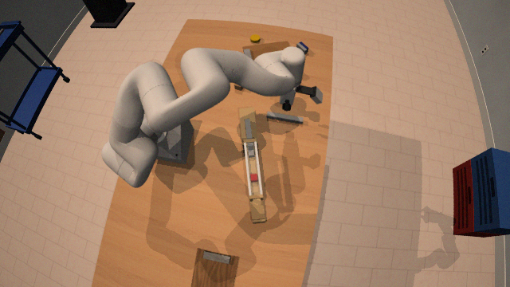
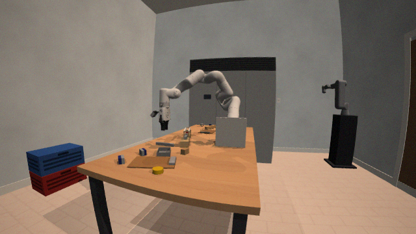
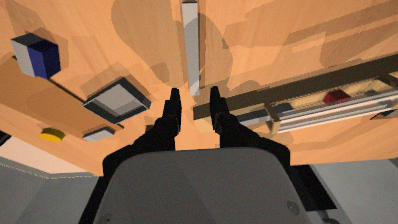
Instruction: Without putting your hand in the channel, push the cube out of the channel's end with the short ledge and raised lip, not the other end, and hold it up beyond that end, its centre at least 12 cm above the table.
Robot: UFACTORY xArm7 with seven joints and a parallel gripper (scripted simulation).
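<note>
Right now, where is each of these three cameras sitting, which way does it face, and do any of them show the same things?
Top: overhead, facing down on the table; shows the whole white arm and the channel.
Exterior: beyond the table's end, near table height, facing along it; shows the arm with its gripper raised.
Wrist: on the arm's wrist, facing down past the gripper and its housing.
Shared: top and wrist both show the red cube and grey bar.
</note>
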